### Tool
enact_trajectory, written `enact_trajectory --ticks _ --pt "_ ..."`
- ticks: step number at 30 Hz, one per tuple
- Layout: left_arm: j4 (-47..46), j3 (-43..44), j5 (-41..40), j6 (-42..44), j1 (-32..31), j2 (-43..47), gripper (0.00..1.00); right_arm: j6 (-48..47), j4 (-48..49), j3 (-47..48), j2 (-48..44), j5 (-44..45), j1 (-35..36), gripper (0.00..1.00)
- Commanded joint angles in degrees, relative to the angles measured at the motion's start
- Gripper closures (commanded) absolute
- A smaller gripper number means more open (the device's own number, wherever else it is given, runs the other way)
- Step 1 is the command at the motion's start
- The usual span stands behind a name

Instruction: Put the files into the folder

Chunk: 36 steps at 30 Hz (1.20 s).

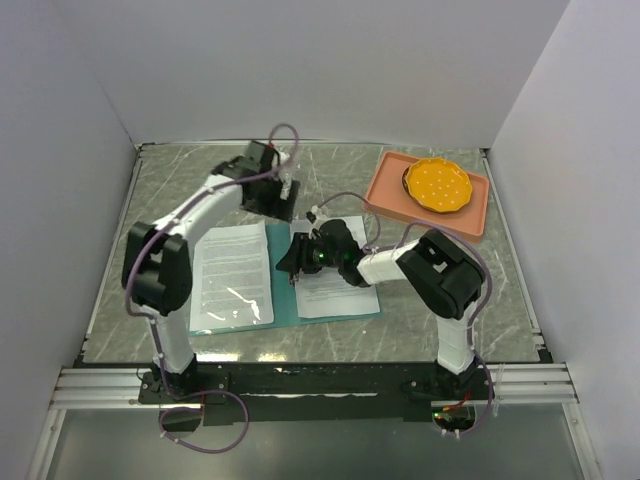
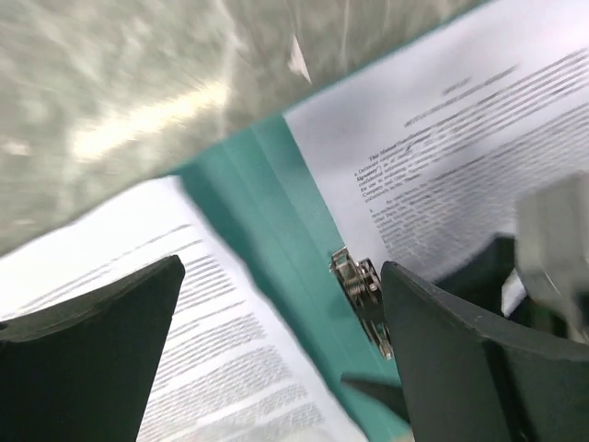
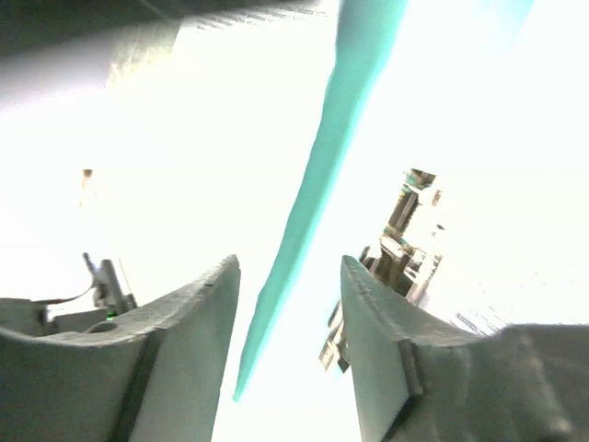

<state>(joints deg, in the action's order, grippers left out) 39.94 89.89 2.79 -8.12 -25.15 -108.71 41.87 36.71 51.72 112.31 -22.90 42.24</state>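
At the near edge of the marbled table (image 1: 400, 340) the two arm bases stand side by side. Just beyond them the teal folder (image 1: 282, 300) lies open and flat, with a printed page on each half: the left sheet (image 1: 232, 272) on one side of the spine and the right sheet (image 1: 340, 295) on the other, teal showing between them and along their near edges.

The right gripper (image 1: 292, 262) is low over the spine, its arm folded in from the right. In its wrist view, which is badly washed out, the fingers (image 3: 198, 304) stand apart with the teal strip running between them and nothing held.

Farther back, the left gripper (image 1: 285, 200) hangs above the far end of the folder. Its dark fingers (image 2: 110, 313) are spread wide and hold nothing; below them lie the spine, the metal clip (image 2: 362, 293) and text on both pages.

At the far right corner sits a salmon-pink tray (image 1: 385, 190) – well apart from the folder – with an orange scalloped dish (image 1: 437, 186) in it.
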Motion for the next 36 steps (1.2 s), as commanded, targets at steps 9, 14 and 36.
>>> enact_trajectory --ticks 9,14,36 --pt "9.7 -3.2 15.9 13.6 22.8 19.4 0.04 -17.8 -55.7 27.0 -3.5 27.1 6.1 0.26" --pt "11.3 -11.0 23.4 19.6 35.3 20.1 0.04 -16.6 -61.7 34.1 1.2 28.6 7.6 0.35" --pt "8.2 -27.8 35.6 32.2 48.6 20.5 0.02 -11.6 -67.6 36.7 6.5 29.5 9.1 0.42"
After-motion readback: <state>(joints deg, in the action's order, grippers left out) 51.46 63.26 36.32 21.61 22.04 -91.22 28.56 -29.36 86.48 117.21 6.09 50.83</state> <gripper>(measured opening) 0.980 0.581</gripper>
